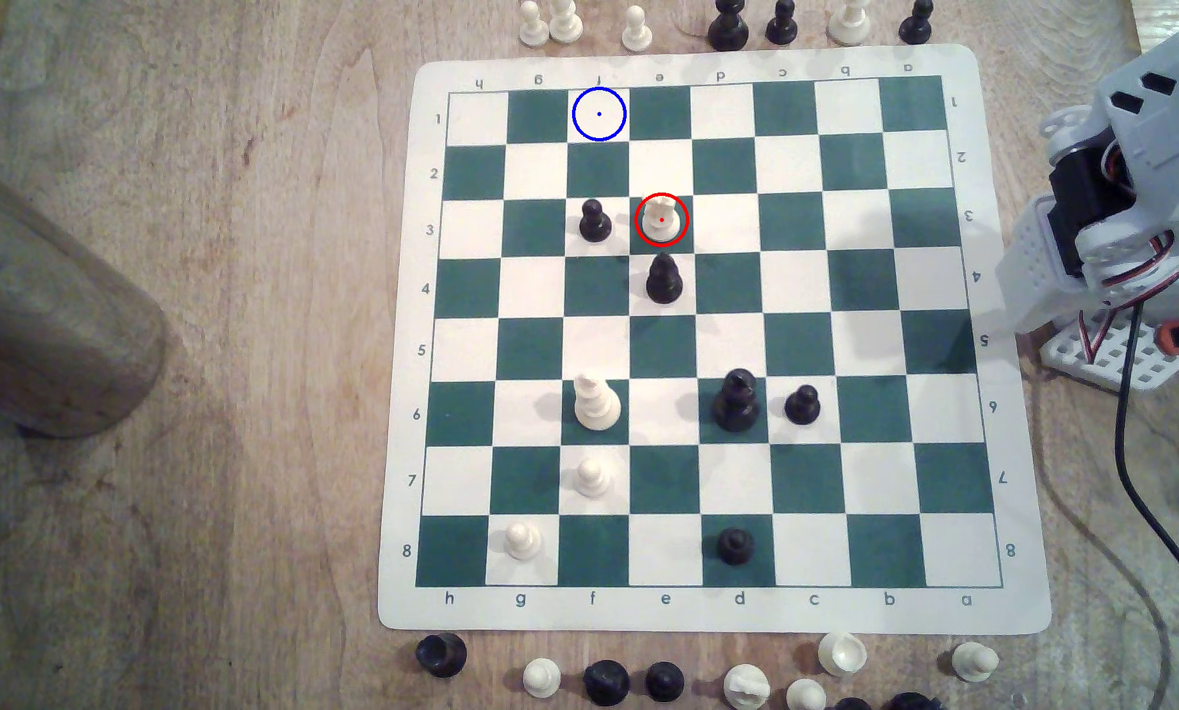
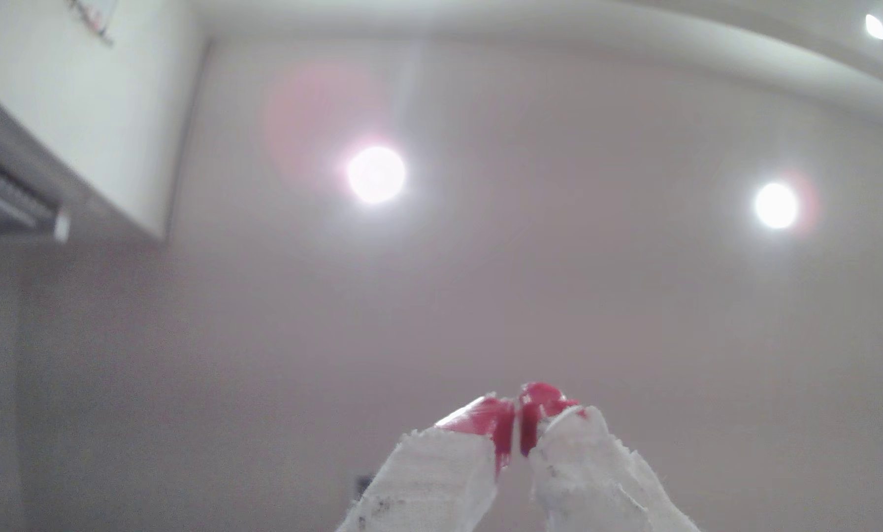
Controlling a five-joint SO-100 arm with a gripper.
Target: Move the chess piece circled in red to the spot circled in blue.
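Standing upright on a green square, the chess piece [image 1: 661, 218] sits well apart from the spot [image 1: 599, 114], which lies toward eleven o'clock. The hand [image 2: 517, 435] is closed, empty, aimed at the ceiling.

I read on the chess board [image 1: 1024, 601] border, file letters h to a along its near edge, the same letters upside down along its far edge, rank numbers 1 to 8 down both sides
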